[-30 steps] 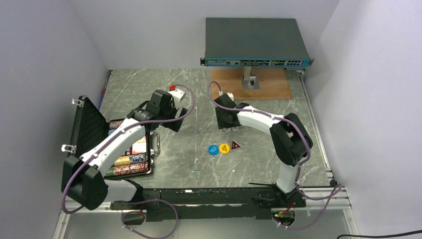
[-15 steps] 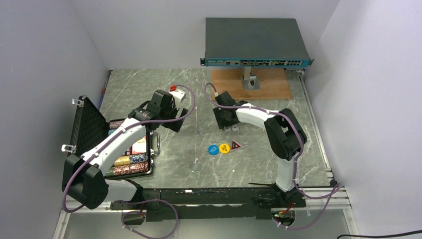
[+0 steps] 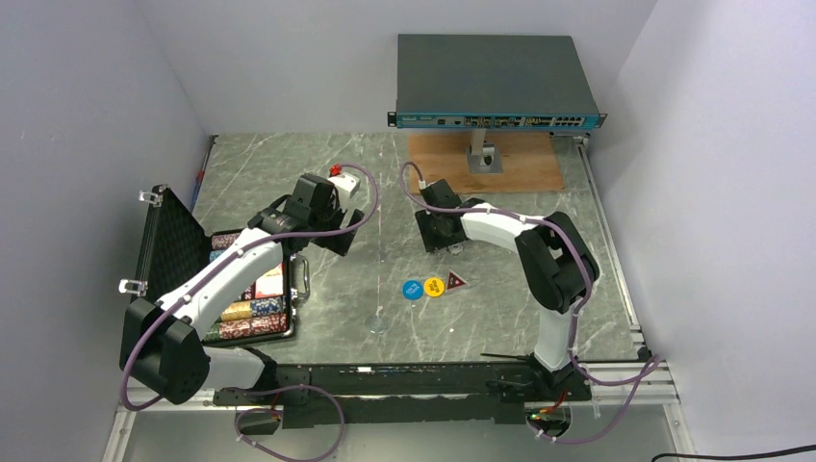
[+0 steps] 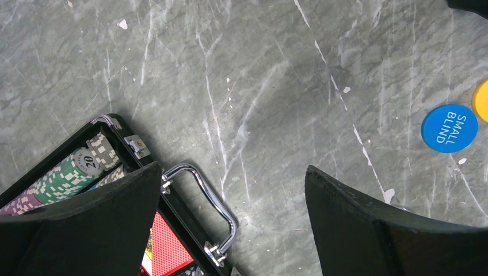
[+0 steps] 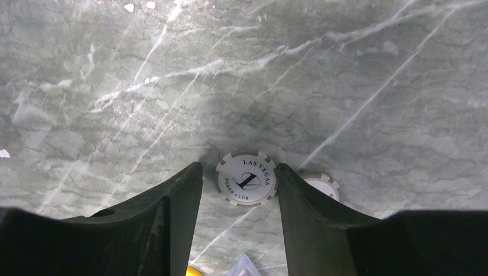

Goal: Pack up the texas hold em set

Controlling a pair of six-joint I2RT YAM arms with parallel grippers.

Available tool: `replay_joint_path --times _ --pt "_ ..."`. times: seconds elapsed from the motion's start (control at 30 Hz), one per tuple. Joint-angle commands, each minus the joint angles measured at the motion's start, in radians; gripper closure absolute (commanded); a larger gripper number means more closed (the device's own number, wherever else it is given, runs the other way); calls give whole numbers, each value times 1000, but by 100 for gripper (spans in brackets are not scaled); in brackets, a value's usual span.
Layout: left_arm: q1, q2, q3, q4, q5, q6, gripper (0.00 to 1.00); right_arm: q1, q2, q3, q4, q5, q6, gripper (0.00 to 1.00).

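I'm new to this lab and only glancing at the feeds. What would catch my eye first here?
The open black briefcase at the left edge of the table, with rows of colourful chips inside, stands out first. A big grey network box sits raised at the back. In the right wrist view, the right claw straddles a white poker chip lying flat.

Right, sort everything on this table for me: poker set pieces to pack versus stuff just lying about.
Belongs to the job:
black briefcase
chip rows inside it
blue Small Blind disc
yellow disc
red triangular token
white Las Vegas chip
second white chip beside it

Just lying about:
grey network switch
wooden board beneath it
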Motion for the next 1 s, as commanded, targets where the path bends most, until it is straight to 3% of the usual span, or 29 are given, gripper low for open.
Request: replay_joint_path --times 0.0,0.4,0.73,0.97 --pt "-6 -1 43 -7 10 3 5 10 -37 -55 -16 -19 17 48" --pt "-12 10 43 -11 6 2 5 46 -35 -64 -20 21 25 49" --pt "-18 12 44 -13 -8 5 5 51 -69 -53 -11 19 38 66" --pt "-23 13 42 -14 -15 5 5 49 -137 -38 -13 53 68 71"
